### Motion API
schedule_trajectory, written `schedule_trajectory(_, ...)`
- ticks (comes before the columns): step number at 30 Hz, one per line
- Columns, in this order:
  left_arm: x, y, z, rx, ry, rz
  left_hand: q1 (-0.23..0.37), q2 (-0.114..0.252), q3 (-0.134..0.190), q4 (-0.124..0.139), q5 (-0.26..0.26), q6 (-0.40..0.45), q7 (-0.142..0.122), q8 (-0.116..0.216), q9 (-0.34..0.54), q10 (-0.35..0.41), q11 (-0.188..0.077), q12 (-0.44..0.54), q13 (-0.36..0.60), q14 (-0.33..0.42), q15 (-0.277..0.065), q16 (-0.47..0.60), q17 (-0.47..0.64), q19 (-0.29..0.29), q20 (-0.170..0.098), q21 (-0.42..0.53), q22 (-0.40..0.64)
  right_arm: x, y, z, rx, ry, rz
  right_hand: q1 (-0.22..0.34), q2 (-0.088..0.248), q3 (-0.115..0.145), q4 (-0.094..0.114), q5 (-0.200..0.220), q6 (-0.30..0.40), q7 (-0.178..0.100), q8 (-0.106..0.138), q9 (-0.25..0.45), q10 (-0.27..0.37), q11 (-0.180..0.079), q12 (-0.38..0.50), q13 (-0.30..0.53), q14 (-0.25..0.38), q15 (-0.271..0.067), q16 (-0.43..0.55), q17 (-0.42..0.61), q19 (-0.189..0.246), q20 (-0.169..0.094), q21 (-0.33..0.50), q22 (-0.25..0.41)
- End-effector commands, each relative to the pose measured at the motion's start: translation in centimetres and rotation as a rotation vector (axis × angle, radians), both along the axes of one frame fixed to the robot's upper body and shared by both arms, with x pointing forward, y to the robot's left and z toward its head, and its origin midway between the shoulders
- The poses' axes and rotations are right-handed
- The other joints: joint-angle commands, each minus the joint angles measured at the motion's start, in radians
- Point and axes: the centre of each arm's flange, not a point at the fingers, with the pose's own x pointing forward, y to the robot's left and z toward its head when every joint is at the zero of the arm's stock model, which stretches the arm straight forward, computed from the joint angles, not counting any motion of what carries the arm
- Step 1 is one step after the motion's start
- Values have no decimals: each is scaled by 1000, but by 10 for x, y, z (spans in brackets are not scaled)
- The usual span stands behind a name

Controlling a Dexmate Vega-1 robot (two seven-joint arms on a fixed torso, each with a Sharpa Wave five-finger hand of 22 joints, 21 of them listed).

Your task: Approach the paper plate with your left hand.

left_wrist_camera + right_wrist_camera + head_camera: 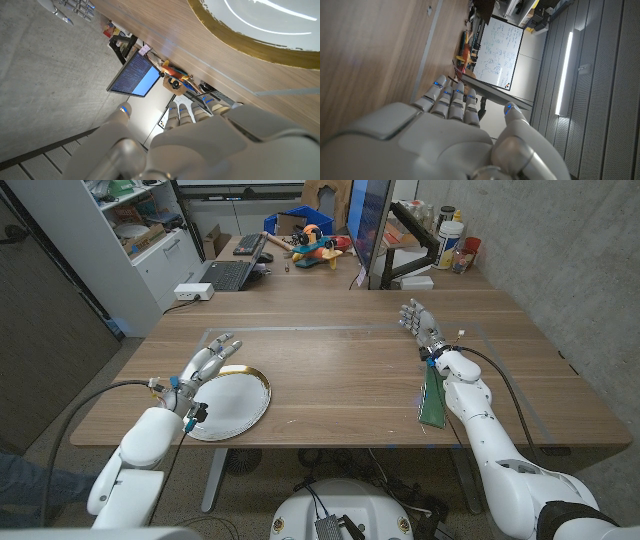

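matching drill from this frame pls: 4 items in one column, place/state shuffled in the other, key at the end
1. paper plate
2. left hand
3. right hand
4. green flat item

a. open, far right of the table, holding nothing
b. beside the right forearm
c. white with a gold rim, near the front left edge
d. open, at the plate's far left rim

1-c, 2-d, 3-a, 4-b

White, gold-rimmed paper plate lies flat near the table's front-left edge.

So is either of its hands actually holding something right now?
No. The left hand is at the paper plate's edge, fingers spread; the right hand is open too.
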Motion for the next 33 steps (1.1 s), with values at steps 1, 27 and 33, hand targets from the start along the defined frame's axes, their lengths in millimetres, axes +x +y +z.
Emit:
schedule_trajectory(1, -4, 5, -4, 47, 28, 56, 15, -2, 1, -8, -2, 7, 1, 0, 2, 2, -1, 8, 3, 3, 2, 3, 1, -47, 7, -4, 5, 1, 0, 4, -5, -1, -2, 10, 0, 3, -2, 3, 10, -2, -4, 1, 7, 4, -5, 1, 9, -2, -2, 1, 10, 2, -1, 3)
schedule_trajectory(27, 2, 4, -12, 173, 67, 138, 20, 3, 1, -10, -3, 16, -1, 3, 3, 6, -5, 8, 3, 4, -2, 3, 1, -45, 9, -11, 5, 3, -1, 2, 22, -10, -7, 8, 1, 2, -4, 3, 11, -1, -5, 1, 9, 2, -9, 1, 9, -1, -3, 1, 14, 2, -12, 3)
schedule_trajectory(33, 0, 3, -14, 223, 68, 177, 21, 4, 1, -11, -3, 18, -4, 3, 3, 8, -5, 9, 3, 5, -3, 3, 1, -47, 10, -13, 5, 3, -2, 1, 24, -10, -9, 8, 2, 2, -5, 3, 11, 0, -6, 1, 9, 3, -10, 1, 9, -2, -3, 1, 15, 2, -15, 4)
